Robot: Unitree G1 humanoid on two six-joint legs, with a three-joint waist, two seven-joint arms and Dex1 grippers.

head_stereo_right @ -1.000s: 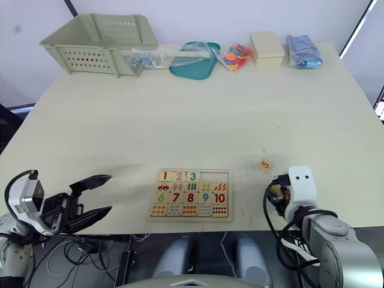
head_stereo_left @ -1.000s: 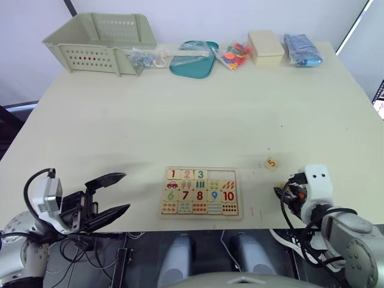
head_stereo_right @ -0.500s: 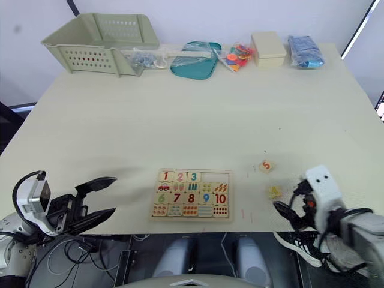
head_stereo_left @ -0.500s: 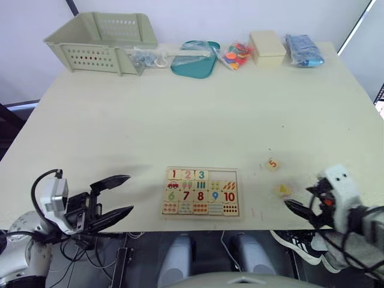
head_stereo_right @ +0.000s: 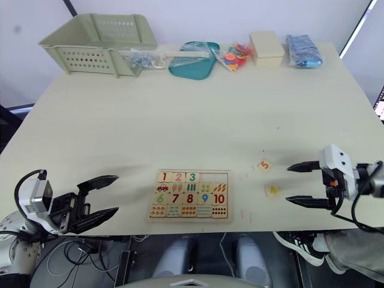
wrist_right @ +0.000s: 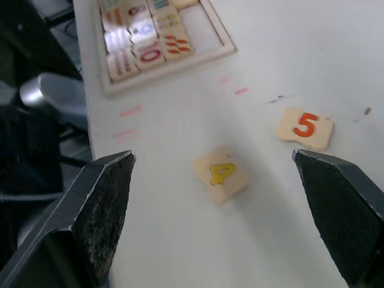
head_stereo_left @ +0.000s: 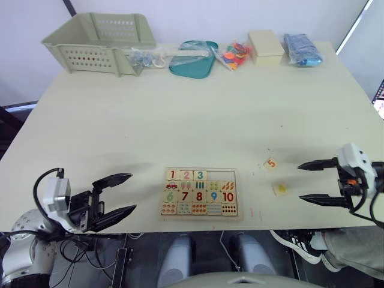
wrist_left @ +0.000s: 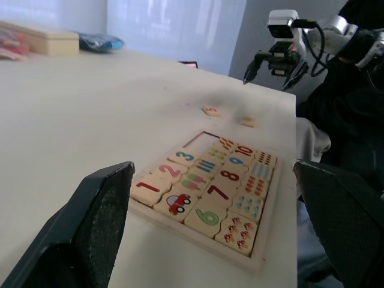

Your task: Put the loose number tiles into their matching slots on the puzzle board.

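In the left eye view, the puzzle board point(head_stereo_left: 200, 192) is seen near the front edge of the pale surface point(head_stereo_left: 198, 114). Tiles 1, 2 and 3 are seated in its upper row; the two slots point(head_stereo_left: 222, 175) at the right end of that row are bare. The tile with the red 5 point(head_stereo_left: 271, 163) lies to the right of the board, and the tile with the yellow 4 point(head_stereo_left: 279, 189) lies nearer the front edge, just beyond it. The right gripper point(head_stereo_left: 312, 182) is held to the right of both tiles, fingers spread wide, with the 4 tile just left of the fingertips and touched by neither. The left gripper point(head_stereo_left: 123, 193) is held left of the board, fingers spread and empty, well apart from the loose tiles.

In the left wrist view, the board point(wrist_left: 208, 192) is seen between the spread fingers point(wrist_left: 96, 222), with the two loose tiles beyond it.

In the right wrist view, the 4 tile point(wrist_right: 221, 173) lies flat on the surface between the wide-spread fingers point(wrist_right: 102, 207), apart from both; the 5 tile point(wrist_right: 305, 128) lies beside it, closer to the other finger, and a corner of the board point(wrist_right: 156, 45) is seen beyond.
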